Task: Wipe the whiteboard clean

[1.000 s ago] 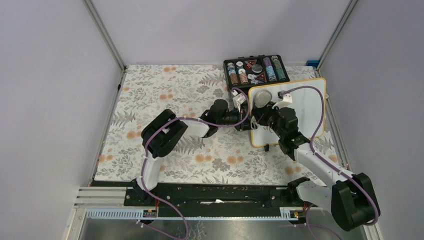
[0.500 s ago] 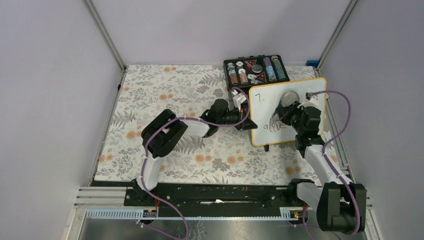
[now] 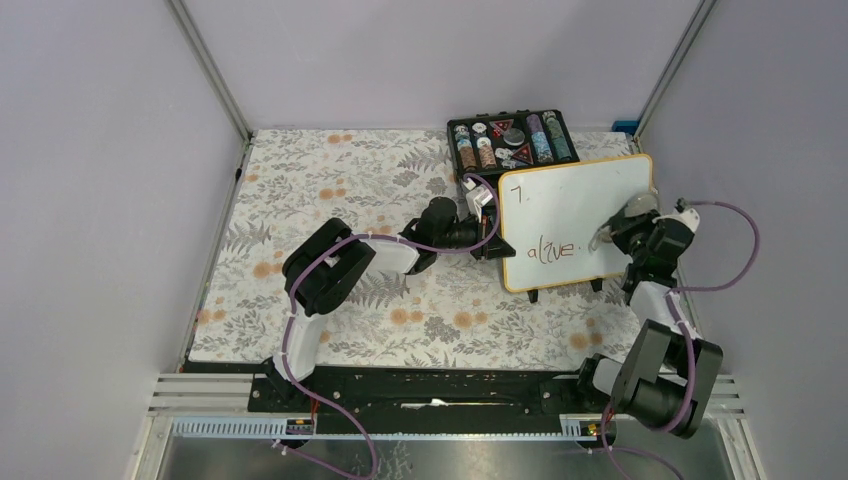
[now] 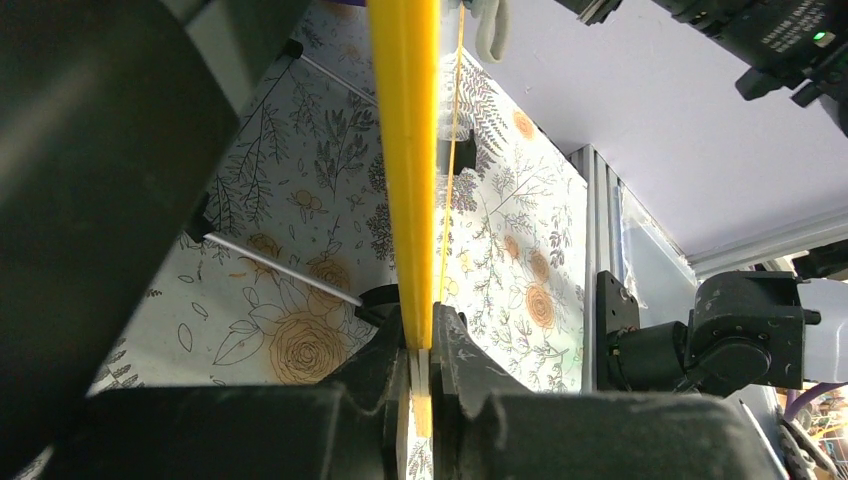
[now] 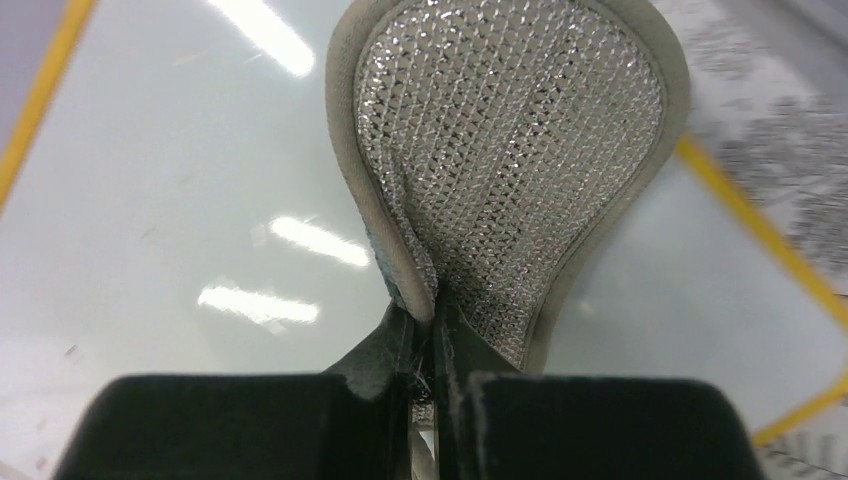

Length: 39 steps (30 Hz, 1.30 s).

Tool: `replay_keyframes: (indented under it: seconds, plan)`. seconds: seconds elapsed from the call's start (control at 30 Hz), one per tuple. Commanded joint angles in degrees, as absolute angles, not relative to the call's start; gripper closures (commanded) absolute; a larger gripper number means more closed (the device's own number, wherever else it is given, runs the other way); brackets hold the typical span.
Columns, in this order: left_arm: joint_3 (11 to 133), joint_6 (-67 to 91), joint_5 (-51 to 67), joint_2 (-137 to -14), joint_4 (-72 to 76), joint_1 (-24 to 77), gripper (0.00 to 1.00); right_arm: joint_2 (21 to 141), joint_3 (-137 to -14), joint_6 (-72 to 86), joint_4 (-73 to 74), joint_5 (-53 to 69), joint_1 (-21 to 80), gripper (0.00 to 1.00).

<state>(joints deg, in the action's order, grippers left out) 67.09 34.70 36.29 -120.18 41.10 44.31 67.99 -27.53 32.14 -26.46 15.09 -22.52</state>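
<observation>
The whiteboard (image 3: 575, 215) is shown between the two hands, propped at a tilt on small black feet (image 3: 533, 294) toward the far right of the table (image 3: 350, 200). Its thin yellow frame (image 4: 405, 150) is seen edge-on in the left wrist view, running straight away from the fingers. The left hand (image 3: 497, 243) is closed tight on the board's left edge, and the frame is pinched between the two fingertips (image 4: 420, 340). The right hand (image 3: 612, 232) is placed at the opposite, right edge of the board. It is fully closed on the lower rim of a rounded grey mesh eraser pad (image 5: 510, 150), which is pinched between the fingers (image 5: 425, 340) and extends beyond them over the glossy white surface (image 5: 180, 200), close to a rounded corner of the frame. Whether the pad (image 3: 630, 212) is pressed on the board cannot be told. Handwriting is seen on the half of the board nearer the left hand: a "7" (image 3: 517, 195) at the upper corner and the word "alive" (image 3: 553, 249) lower down. The area near the right hand is seen blank. A black case of coloured chips (image 3: 512, 140) is seen just beyond the left hand, next to the board's far edge.
</observation>
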Motion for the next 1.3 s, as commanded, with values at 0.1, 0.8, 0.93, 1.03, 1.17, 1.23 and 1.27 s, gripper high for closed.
replay_keyframes:
  seconds: [0.1,0.8,0.93,1.03,1.17,1.23,1.27]
  plan:
    - [67.1,36.7,28.3,-125.0,27.4,40.9,1.00,75.5,-28.0,30.5,-21.3,7.2,-29.1,1.00]
    - [67.9,36.2,27.8,-125.2,26.2,41.3,1.00,70.8,-41.8,16.9,-13.6,10.7,1.3,1.00]
    - [68.1,35.9,27.5,-125.2,25.8,41.4,1.00,70.5,-43.4,17.4,-12.6,7.3,11.9,1.00]
    - [68.1,35.7,27.3,-125.2,25.6,41.6,1.00,71.2,-44.1,19.0,-12.8,5.5,18.2,1.00]
    - [68.3,35.7,27.3,-125.1,25.4,41.6,1.00,74.0,-46.9,20.1,-13.1,3.5,25.9,1.00]
    - [68.2,35.6,27.1,-125.2,25.4,41.7,1.00,75.2,-47.7,22.5,-14.5,3.3,27.9,1.00]
    - [68.2,35.5,27.1,-125.1,25.4,41.7,1.00,75.5,-47.8,24.2,-15.5,3.3,28.1,1.00]
